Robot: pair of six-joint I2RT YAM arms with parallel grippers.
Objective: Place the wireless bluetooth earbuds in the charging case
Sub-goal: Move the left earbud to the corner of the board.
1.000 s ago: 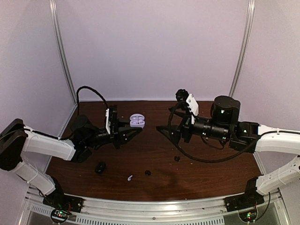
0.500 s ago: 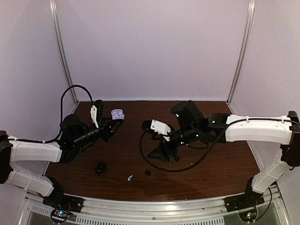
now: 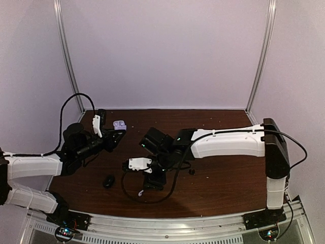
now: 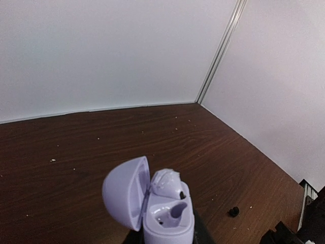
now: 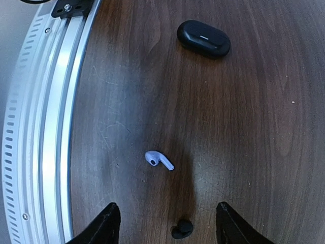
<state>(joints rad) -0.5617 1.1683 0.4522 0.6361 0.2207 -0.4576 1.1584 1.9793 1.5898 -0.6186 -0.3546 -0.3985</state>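
Observation:
My left gripper (image 3: 115,133) is shut on an open lilac-white charging case (image 4: 163,208), held above the table at the back left; it also shows in the top view (image 3: 120,124). One white earbud (image 4: 168,184) sits in the far slot, and the near slot is empty. My right gripper (image 5: 167,223) is open and hovers low over the table's front, pointing down; it also shows in the top view (image 3: 153,183). A loose white earbud (image 5: 159,160) lies just beyond its fingertips. A black earbud (image 5: 182,229) lies between the two fingers.
A shut black charging case (image 5: 203,38) lies on the table, left of the right gripper in the top view (image 3: 108,181). Another black earbud (image 3: 192,172) lies mid-table. The aluminium front rail (image 5: 40,127) runs close beside the white earbud.
My right arm has swung from the back middle down to the table's front, over the white and black earbuds. My left arm has drawn the case back and to the left.

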